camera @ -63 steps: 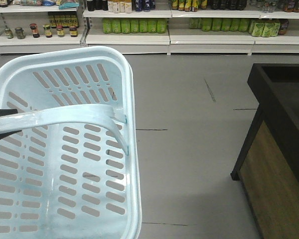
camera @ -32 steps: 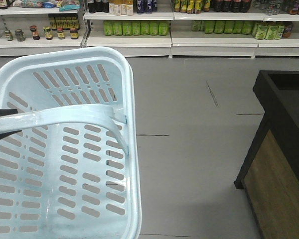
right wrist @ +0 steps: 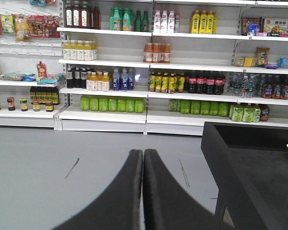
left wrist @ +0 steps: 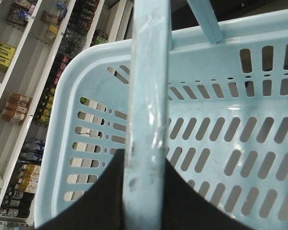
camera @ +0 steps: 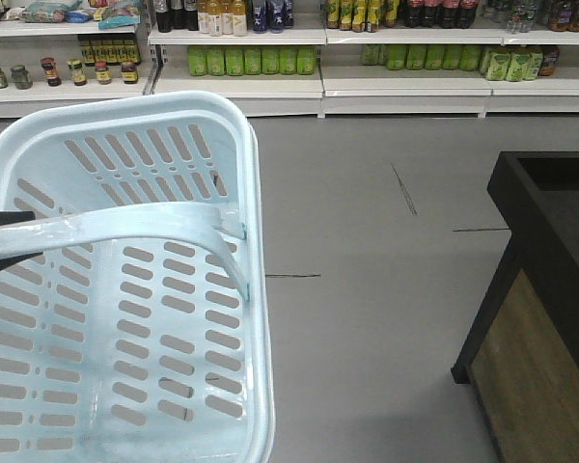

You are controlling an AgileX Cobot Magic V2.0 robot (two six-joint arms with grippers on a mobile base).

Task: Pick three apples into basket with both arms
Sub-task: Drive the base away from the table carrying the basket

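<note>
The pale blue basket [camera: 125, 289] fills the left of the front view, held off the floor, and nothing lies inside it. Its flat swing handle [camera: 116, 230] runs across it. My left gripper [left wrist: 144, 165] is shut on that handle [left wrist: 149, 96], a black finger on each side of it; the basket's slotted wall [left wrist: 221, 139] shows behind. A black finger tip shows at the left edge of the front view [camera: 0, 220]. My right gripper [right wrist: 142, 158] is shut and empty, pointing over the grey floor. No apples are in view.
A dark display stand with a wooden side [camera: 545, 289] stands at the right, also in the right wrist view [right wrist: 252, 163]. White shelves of bottles and jars [camera: 261, 58] line the far wall. Grey floor [camera: 367, 289] lies between.
The view has shifted: the shelves and the dark stand sit lower in the frame than before. The basket and handle keep the same place in the front view.
</note>
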